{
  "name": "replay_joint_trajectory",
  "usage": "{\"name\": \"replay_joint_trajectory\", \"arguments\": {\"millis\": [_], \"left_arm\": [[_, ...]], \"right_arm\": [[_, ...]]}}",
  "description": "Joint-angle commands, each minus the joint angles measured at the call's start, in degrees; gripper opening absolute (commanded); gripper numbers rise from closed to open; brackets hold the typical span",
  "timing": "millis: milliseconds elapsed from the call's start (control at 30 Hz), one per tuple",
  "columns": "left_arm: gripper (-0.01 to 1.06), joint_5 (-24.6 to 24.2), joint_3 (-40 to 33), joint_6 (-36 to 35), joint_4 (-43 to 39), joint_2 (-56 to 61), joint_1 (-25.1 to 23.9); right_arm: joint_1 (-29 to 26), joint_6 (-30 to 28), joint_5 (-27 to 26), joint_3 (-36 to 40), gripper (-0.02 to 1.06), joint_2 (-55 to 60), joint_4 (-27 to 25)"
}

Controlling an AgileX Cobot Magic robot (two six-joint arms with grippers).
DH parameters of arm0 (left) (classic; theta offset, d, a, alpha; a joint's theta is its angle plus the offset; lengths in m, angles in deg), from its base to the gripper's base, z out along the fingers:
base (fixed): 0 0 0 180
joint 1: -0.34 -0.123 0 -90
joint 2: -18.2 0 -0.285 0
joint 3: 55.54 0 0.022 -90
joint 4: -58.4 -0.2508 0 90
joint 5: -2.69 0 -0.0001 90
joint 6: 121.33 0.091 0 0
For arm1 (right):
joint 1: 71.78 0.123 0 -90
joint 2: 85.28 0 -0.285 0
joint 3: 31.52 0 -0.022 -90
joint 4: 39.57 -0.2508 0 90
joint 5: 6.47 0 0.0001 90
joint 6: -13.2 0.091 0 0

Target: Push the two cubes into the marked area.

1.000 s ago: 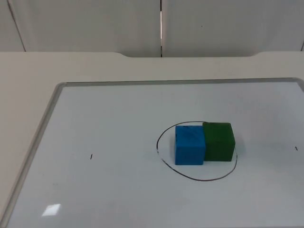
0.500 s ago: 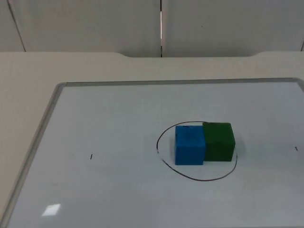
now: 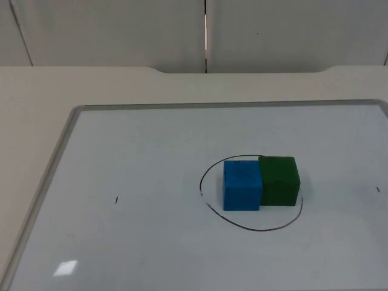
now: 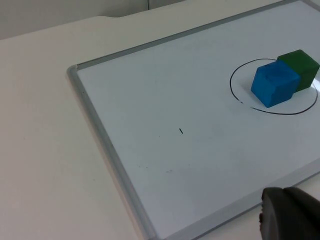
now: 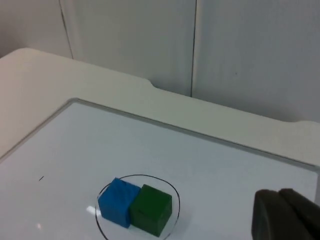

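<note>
Two foam-like cubes sit side by side on a white, grey-framed whiteboard (image 3: pixel 151 151) that lies flat on the pale table top (image 3: pixel 36 85). In the top view, nearest the camera, the hand-drawn black oval outline (image 3: pixel 251 227) curves along the board in front of them. Just behind that near arc stand the blue cube (image 3: pixel 242 184) and the dark green cube (image 3: pixel 279 180), their facing sides touching, the blue one at the picture's left. Both rest inside the oval, the green cube close to its right-hand edge. Two short black tick marks lie well apart from the cubes, one toward each side of the board. Beyond the board, the table top ends at the grey partition wall (image 3: pixel 121 30).

In the left wrist view a black fingertip of the left gripper (image 4: pixel 289 215) stands over the board's near frame, far from the cubes. In the right wrist view the right gripper (image 5: pixel 285 215) shows a black fingertip, apart from the cubes. Whether either gripper's jaws are spread or closed cannot be told.
</note>
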Motion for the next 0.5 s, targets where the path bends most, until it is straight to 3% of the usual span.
{"name": "replay_joint_trajectory", "arguments": {"millis": [0, 467], "left_arm": [[0.0, -0.02, -0.17, -0.04, -0.36, 0.24, -0.16], [0.0, -0.02, -0.17, -0.04, -0.36, 0.24, -0.16]], "right_arm": [[0.22, -0.26, 4.02, 0.22, 0.0, -3.37, -0.01], [0.22, -2.45, 20.96, 2.69, 0.0, -21.44, -1.34]]}}
